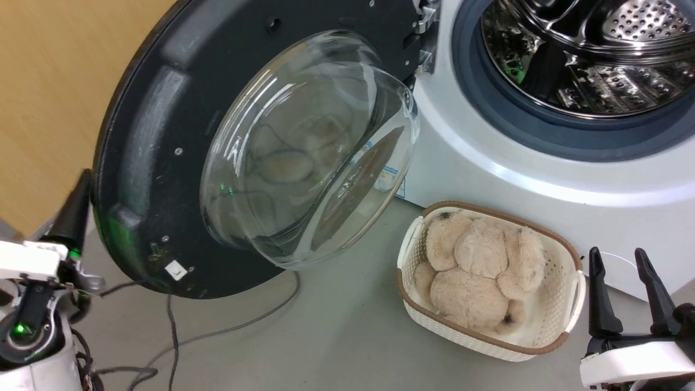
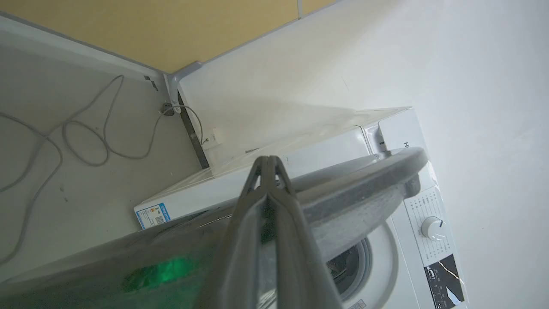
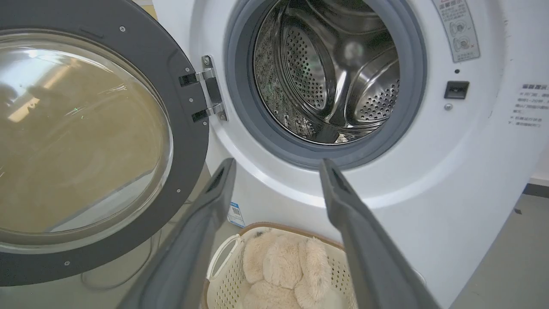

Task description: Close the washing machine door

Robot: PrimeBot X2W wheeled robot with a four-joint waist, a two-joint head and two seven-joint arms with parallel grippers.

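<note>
door: large round glossy black washing machine door with bulging clear glass bowl window [image 1: 255, 157] stands wide open, swung out to the left of the big white front-loading washing machine [image 1: 543, 179]; steel drum mouth fully exposed.
left gripper: left gripper [image 1: 73, 212] sits at the door's outer rim, on its far side from the drum; fingers pressed together with nothing between them. Left wrist view suggests the fingertips are at or touching the rim; actual contact unclear.
right gripper: right gripper [image 1: 624, 288] low right, jaws spread wide, empty, well apart from the door.
obstacle: small white woven basket with brown trim [image 1: 570, 274] holding a beige plush toy [image 1: 478, 271] sits on the floor just in front of the machine. Door's lower edge looks likely to pass above it; I'd watch it.
step advice: push with the closed left fingers near the rim, far from the metal hinge [image 3: 210, 94], follow the arc, finish with a firm press to latch.
view diff: right wrist view shows hinge and dark latch slot [image 3: 456, 89]; left wrist view shows the control knob [image 2: 431, 226] and the door's edge.
</note>
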